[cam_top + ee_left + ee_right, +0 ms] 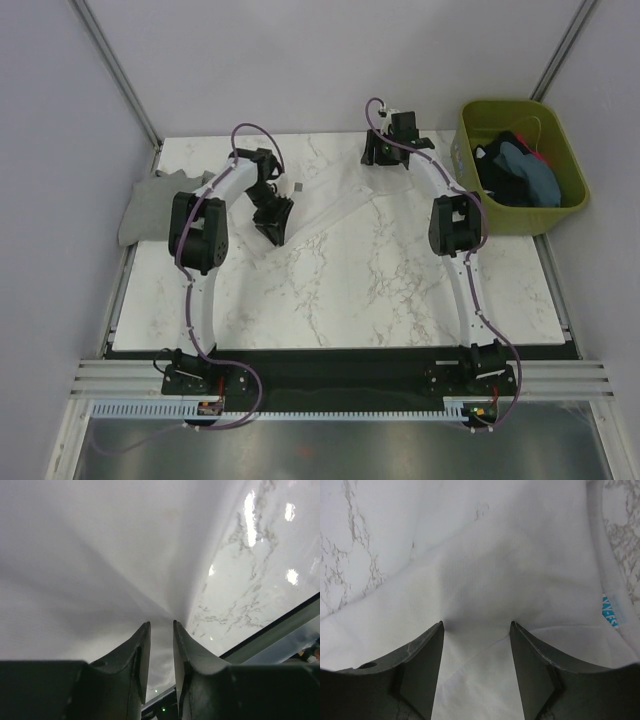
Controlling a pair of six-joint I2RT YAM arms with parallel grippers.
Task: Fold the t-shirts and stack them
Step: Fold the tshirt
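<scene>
Closest to us, the left gripper (161,624) has its fingers nearly together, pinching a tuck of the white t-shirt (100,555) — creases fan out from the tips. The shirt lies spread on the marble table (380,290). A ridge in it runs from that pinch away and rightward to the right gripper (477,624), whose fingers stand spread with cloth puckered between them, beside the blue neck label (610,611). We judge the coming fold turns on that diagonal. Left of the white t-shirt lies a grey t-shirt (150,205) — right of it, the olive bin (467,140) holds dark and blue t-shirts (520,175).
</scene>
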